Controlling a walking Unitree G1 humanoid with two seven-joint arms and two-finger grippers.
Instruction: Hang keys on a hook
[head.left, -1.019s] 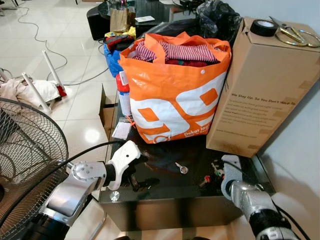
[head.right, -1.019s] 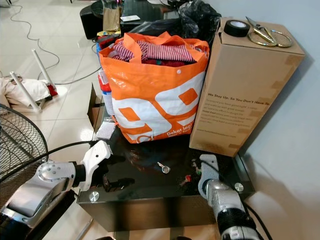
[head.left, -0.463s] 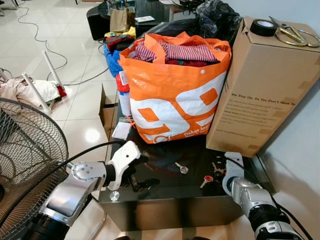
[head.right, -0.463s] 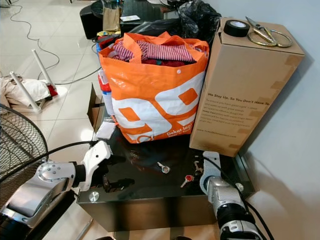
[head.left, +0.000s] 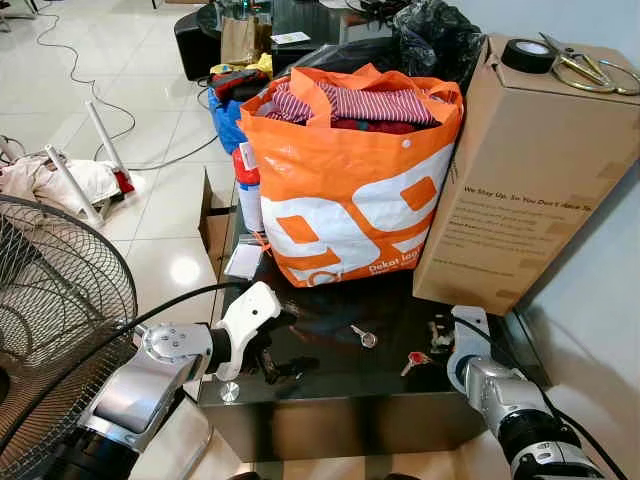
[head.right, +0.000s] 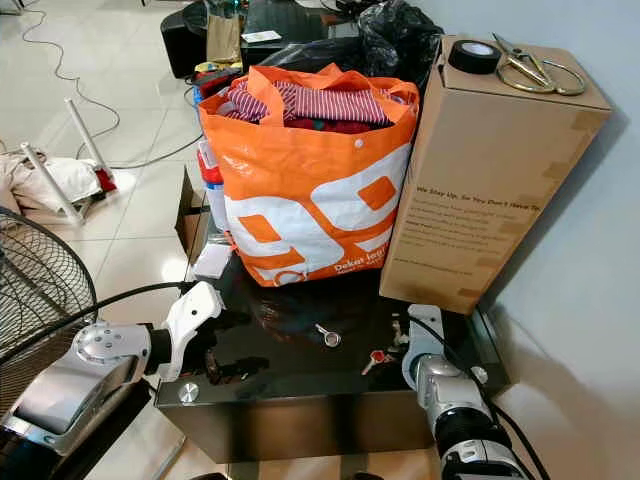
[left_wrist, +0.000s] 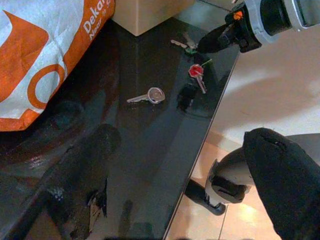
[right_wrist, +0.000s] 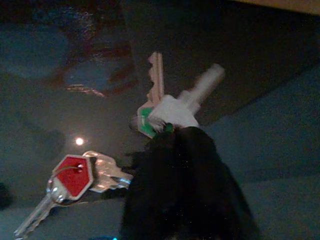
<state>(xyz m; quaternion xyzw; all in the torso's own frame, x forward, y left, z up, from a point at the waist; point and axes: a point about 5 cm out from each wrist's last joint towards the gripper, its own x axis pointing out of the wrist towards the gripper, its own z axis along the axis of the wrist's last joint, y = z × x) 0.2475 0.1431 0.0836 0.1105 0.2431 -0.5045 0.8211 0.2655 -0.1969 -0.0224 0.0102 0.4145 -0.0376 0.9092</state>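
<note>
Worktop: so far, a glossy black glass worktop (head.left: 330, 385) carries everything.
Bag: big orange and white woven shopping bag (head.left: 345, 215) stuffed with striped clothes, at the worktop's far-left edge.
Box: tall brown cardboard box (head.left: 520, 170) at the far-right corner, a roll of black tape (head.left: 527, 54) and scissors on its top.
Left tool: left tool (head.left: 268, 352) hovers over the near-left corner, idle; its black fingers (left_wrist: 285, 175) stand spread with nothing between them.
Right tool: right tool (left_wrist: 215, 41) is down at the near-right edge, its fingers pinching the green-headed keys (right_wrist: 160, 112).
Keys: red-headed key on a ring (head.right: 377, 357) lies just beside that tool; a lone silver key with a round head (head.right: 327, 336) lies mid-worktop, well apart.
Progress: early by my judgement. The green-headed keys are held at the right tool's fingertips; no hook can be made out, so carrying and hanging are left.
</note>
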